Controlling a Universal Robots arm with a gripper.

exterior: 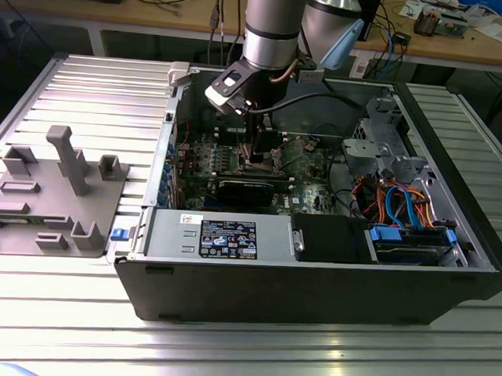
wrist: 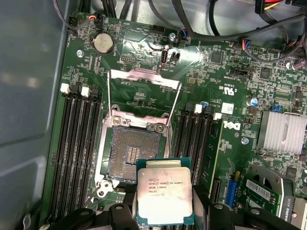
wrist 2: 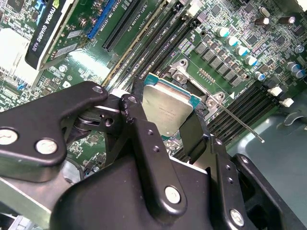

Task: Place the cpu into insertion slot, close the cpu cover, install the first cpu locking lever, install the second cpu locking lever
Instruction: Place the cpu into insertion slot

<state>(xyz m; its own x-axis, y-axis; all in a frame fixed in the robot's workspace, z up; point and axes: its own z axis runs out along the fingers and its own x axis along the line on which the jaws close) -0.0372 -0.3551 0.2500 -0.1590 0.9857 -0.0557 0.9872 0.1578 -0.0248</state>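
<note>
One cpu [wrist: 164, 196], one insertion slot [wrist: 132, 153] and one cpu cover [wrist: 144, 75] counted. The hand [wrist: 168, 215] is clamped on the cpu by two opposite edges, holding it over the slot's edge, not seated.

- **First wrist view:** the slot's dark centre is bare and the cover stands raised open.
- **Second wrist view:** one thin lever rod [wrist 2: 240, 122] lies beside the socket.
- **Exterior view:** one arm [exterior: 270, 31] reaches into the open computer case [exterior: 313, 282] on the bench [exterior: 61, 330].

The cpu [wrist: 164, 195] has a silver-grey top and green edges. The board [wrist: 225, 76] is green. The insertion slot [wrist: 132, 155] is dark inside.
</note>
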